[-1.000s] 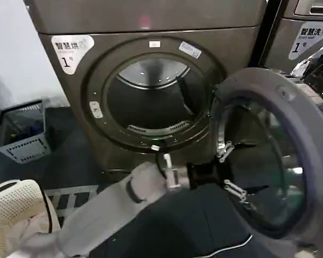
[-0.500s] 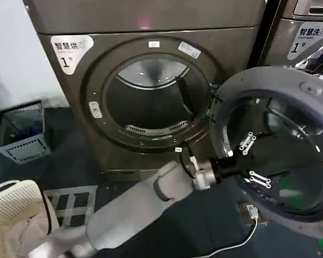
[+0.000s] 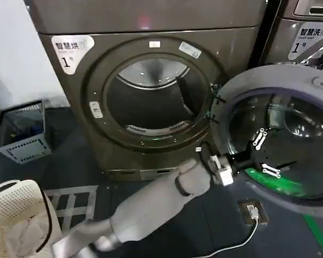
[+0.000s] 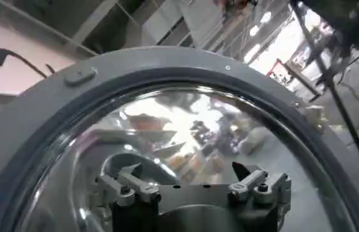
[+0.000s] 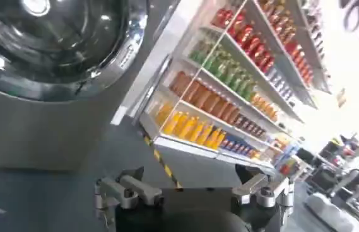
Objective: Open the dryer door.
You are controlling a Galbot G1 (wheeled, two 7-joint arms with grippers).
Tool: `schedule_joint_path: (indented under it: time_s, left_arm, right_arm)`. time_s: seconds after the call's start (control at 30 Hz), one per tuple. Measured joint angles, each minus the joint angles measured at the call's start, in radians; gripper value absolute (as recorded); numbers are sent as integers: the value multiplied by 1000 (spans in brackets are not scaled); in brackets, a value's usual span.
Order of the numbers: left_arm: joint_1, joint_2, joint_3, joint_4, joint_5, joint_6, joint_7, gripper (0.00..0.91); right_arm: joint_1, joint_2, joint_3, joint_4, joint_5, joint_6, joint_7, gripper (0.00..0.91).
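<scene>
A: Since the dryer door [image 3: 280, 134] already hangs wide to the right of the drum opening [image 3: 151, 99], what's left?

B: Little, I judge. Left gripper [image 3: 262, 153], fingers spread, sits against the inner glass; push gently along the hinge arc, no jabbing.

A: Right gripper [image 5: 192, 189]?

B: Spread too, idle, facing a stocked shelf [image 5: 229, 82].
</scene>
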Motion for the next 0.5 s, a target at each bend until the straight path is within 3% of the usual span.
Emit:
schedule_joint_path:
  time_s: [0.17,0.5]
  left_arm:
    - [-10,-33,0,59,21,40,-37,907]
    - [-28,-33,4,105,18,205,-117,907]
  right_arm:
    - [-2,60,20,59,12,-6,14,907]
    - [-1,136,38,169,22,-54,67,907]
